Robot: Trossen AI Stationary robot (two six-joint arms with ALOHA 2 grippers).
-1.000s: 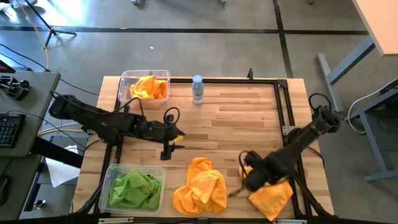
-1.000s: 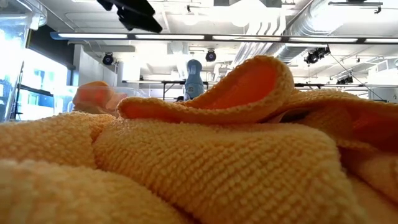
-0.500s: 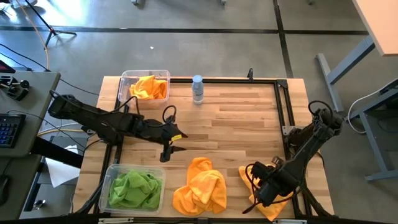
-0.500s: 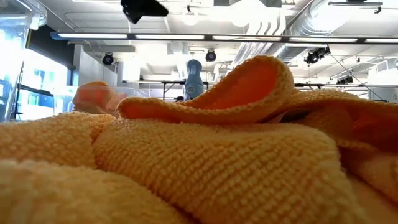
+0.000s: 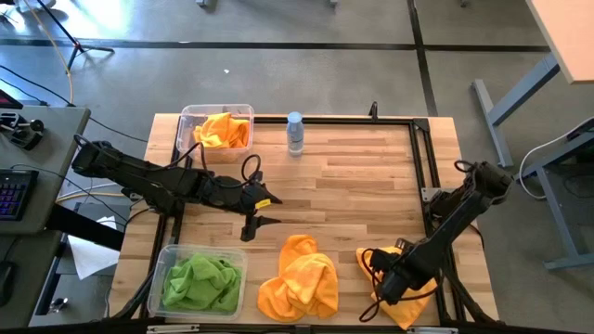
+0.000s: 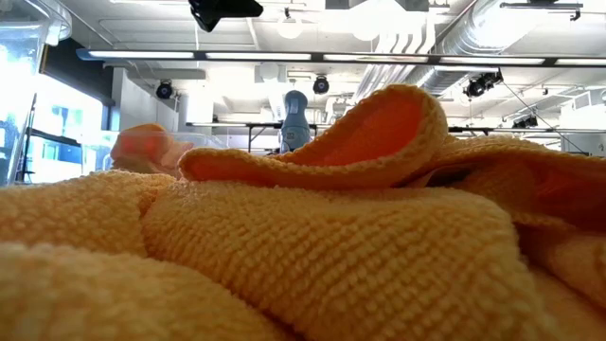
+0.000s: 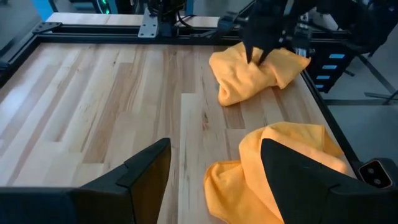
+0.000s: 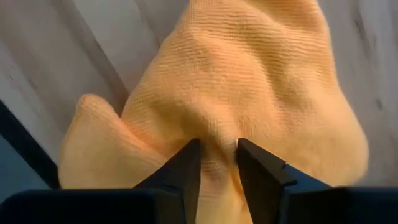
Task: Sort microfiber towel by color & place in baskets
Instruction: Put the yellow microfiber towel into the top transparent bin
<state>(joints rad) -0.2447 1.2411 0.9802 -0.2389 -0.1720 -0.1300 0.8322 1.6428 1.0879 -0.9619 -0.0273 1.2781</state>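
A: Where's the right gripper?

B: Down at the tabletop's near right corner, its jaws closing over a fold of the orange towel that lies there.

A: What could go wrong?

B: The pinch may turn out thin. The fold could slip free on the lift, or the cloth could drag off the near edge.

A: And the rest?

B: A second orange towel lies crumpled by the near edge. The far-left basket holds orange, the near-left basket green. The left gripper hovers mid-tabletop, jaws spread, holding nothing. A long carry to the far-left corner might snag the water bottle.
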